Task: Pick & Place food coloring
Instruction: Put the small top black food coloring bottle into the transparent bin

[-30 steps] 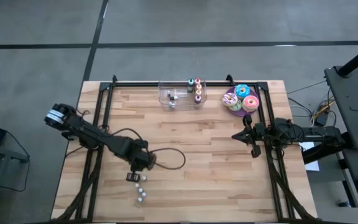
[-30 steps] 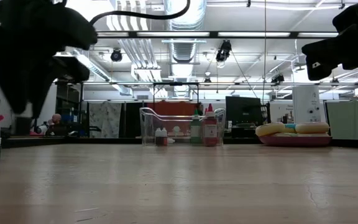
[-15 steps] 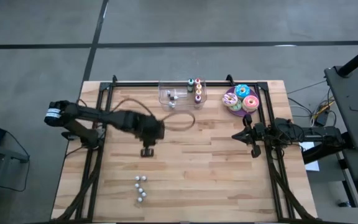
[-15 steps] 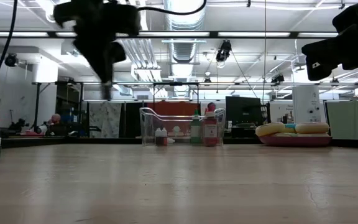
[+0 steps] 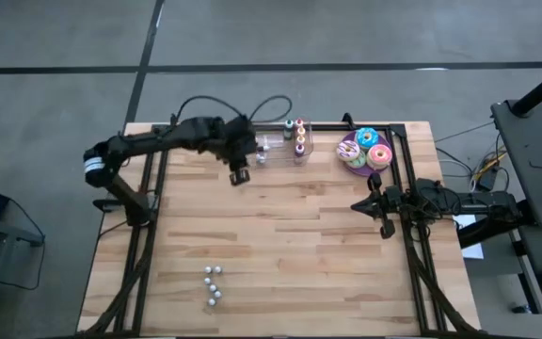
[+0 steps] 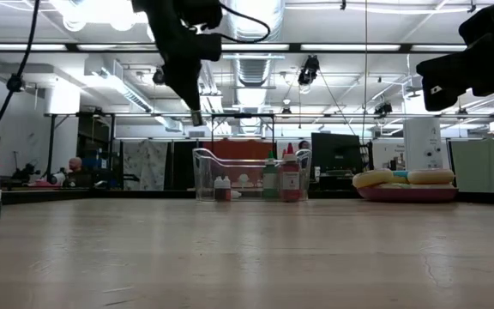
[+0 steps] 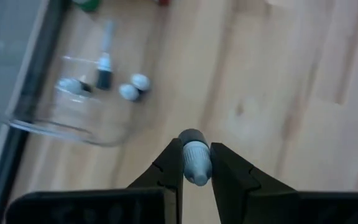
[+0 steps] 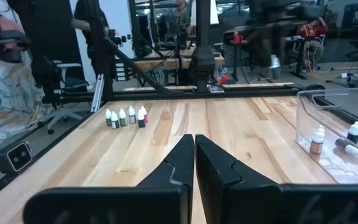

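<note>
Wooden table [image 5: 280, 254] held six bottles [image 5: 214, 283] in front; the left gripper [image 7: 195, 163] pinched one bottle [image 7: 196, 162] beside the bin [image 5: 276, 143]. Right gripper [image 8: 194, 157] waited shut.

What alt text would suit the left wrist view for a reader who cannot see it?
The left gripper pinches a small white-capped bottle between its two dark fingers above the wooden table. Just beyond it, a clear plastic container holds a few more small bottles.
</note>
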Action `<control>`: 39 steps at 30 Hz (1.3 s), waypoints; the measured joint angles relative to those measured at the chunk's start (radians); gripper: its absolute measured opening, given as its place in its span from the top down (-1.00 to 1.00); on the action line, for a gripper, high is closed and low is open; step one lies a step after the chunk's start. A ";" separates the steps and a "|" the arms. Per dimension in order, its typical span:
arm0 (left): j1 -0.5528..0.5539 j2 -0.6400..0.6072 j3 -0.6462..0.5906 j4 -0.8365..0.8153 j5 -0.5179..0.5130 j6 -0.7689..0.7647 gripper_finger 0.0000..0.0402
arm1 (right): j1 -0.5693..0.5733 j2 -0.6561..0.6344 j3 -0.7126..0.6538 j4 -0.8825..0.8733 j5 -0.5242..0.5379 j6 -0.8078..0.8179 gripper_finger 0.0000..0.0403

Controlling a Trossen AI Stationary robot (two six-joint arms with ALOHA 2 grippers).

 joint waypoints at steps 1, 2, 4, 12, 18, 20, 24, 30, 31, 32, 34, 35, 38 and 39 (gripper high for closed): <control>0.019 0.016 0.022 -0.001 0.001 0.013 0.83 | 0.000 0.000 0.000 0.000 0.000 0.000 0.96; 0.037 0.034 0.043 -0.002 0.001 0.023 0.83 | 0.000 0.000 0.000 0.000 0.000 0.000 0.96; 0.069 0.068 0.086 -0.004 0.001 0.040 0.83 | 0.000 0.000 0.000 0.000 0.000 0.000 0.96; 0.160 0.220 0.235 -0.023 0.002 0.053 0.82 | 0.000 0.001 0.000 0.000 0.000 0.000 0.96; 0.205 0.332 0.348 -0.080 0.002 0.054 0.82 | 0.000 0.001 0.000 0.000 0.000 0.000 0.96; 0.215 0.371 0.380 -0.102 0.001 0.054 0.81 | 0.000 0.000 0.000 0.000 0.000 0.000 0.96; 0.226 0.430 0.420 -0.128 0.002 0.056 0.81 | 0.000 0.000 0.000 0.000 0.000 0.000 0.96; 0.231 0.484 0.431 -0.131 0.002 0.058 0.81 | 0.000 -0.001 0.000 0.000 0.001 0.000 0.96; 0.231 0.489 0.428 -0.129 0.002 0.058 0.81 | 0.000 -0.001 0.000 0.000 0.000 0.000 0.96; 0.231 0.495 0.424 -0.129 0.002 0.058 0.81 | 0.000 -0.001 0.000 0.000 0.000 0.000 0.96; 0.232 0.509 0.423 -0.129 0.001 0.058 0.81 | 0.000 0.000 0.000 0.000 0.001 0.000 0.96; 0.232 0.516 0.423 -0.128 0.000 0.058 0.81 | 0.000 0.000 0.000 0.000 0.000 0.000 0.96; 0.234 0.534 0.422 -0.117 -0.001 0.058 0.81 | 0.000 -0.001 0.000 0.000 0.000 0.000 0.96; 0.234 0.538 0.422 -0.112 -0.001 0.058 0.81 | 0.000 -0.001 0.000 0.000 0.000 0.000 0.96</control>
